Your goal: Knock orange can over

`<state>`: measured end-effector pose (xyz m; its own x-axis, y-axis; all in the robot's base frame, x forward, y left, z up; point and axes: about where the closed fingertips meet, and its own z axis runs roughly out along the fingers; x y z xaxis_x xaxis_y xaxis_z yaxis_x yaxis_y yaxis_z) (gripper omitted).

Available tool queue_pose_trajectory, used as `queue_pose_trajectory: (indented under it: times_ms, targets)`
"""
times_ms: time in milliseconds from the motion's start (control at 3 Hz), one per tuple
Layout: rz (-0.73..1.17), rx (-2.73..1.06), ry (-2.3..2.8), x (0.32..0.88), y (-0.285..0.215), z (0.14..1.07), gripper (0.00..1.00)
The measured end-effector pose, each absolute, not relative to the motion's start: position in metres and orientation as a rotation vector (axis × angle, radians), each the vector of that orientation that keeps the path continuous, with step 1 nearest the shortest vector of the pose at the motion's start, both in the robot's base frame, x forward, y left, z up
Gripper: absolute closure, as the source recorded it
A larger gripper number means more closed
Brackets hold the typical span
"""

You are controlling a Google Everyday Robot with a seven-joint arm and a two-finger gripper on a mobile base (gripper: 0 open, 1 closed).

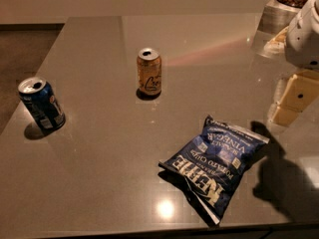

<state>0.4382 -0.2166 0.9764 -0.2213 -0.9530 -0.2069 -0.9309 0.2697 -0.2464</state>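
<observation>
— Well, where is the orange can [149,72] to be found?

— It is seen standing upright on the grey table [99,173], a little left of the middle and toward the far side. Its silver top is opened and dark script is shown on its side. It is set apart from everything else on the surface.

— And the gripper [293,101]?

— It is seen at the right edge, above the table, well apart from the orange can and to its right. Only part of it is shown, white and rounded above, cream-coloured below. It is spread wide.

— What else is laid out?

— A blue can [41,104] with a white label is stood near the left edge, well apart from the orange can, and appears to lean a little. A blue crisp bag [214,166] is laid flat toward the near edge, its white lettering turned upside down. A dark shadow [279,178] is cast on the table just right of the bag, below the gripper. At the far right corner a silver container [271,16] filled with brown pieces is partly shown.
</observation>
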Motion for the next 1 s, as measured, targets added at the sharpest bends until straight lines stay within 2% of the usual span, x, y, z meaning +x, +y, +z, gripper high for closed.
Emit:
queue_pose_trajectory:
  times_ms: [333,1000]
  targets:
    - [-0.1,-1.722,2.229,0.438,-0.216,0.977,0.0]
    - [0.042,-1.59,2.208,0.461,-0.174,0.964,0.0]
